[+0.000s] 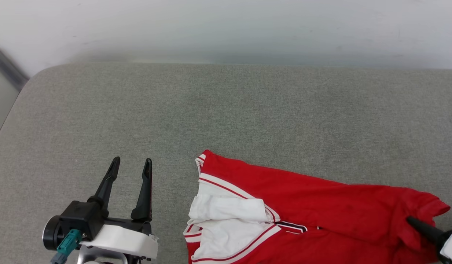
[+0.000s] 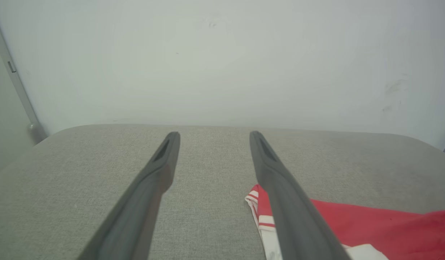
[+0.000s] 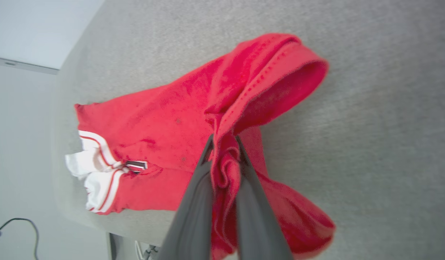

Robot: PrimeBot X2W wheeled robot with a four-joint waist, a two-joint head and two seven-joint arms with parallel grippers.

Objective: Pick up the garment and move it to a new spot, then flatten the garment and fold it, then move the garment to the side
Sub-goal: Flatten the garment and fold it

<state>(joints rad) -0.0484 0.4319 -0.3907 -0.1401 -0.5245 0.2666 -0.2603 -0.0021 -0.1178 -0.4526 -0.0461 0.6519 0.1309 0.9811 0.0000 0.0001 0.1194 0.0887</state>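
- Right wrist view: our right gripper (image 3: 224,140) is clamped narrow on a red fold of the garment (image 3: 164,122).
- Past its fingertips, the rest lies mostly flat on the grey cushion (image 3: 370,126).
- Head view: our left gripper (image 1: 132,160) hovers, fingers wide, the garment just to its right.

From my screen I see a grey surface (image 1: 226,110) covered in woven cloth, with rounded corners at its far side. It runs up to a plain white wall (image 1: 226,29), and the seam between them looks soft and blurred in the head view. At the far left a dark grey metal strip (image 1: 7,66) runs slantwise down the wall past the surface's corner. In the left wrist view I make out faint scuff marks (image 2: 393,86) on the wall. In the right wrist view a thin dark cable (image 3: 16,219) curls beyond the surface's edge.
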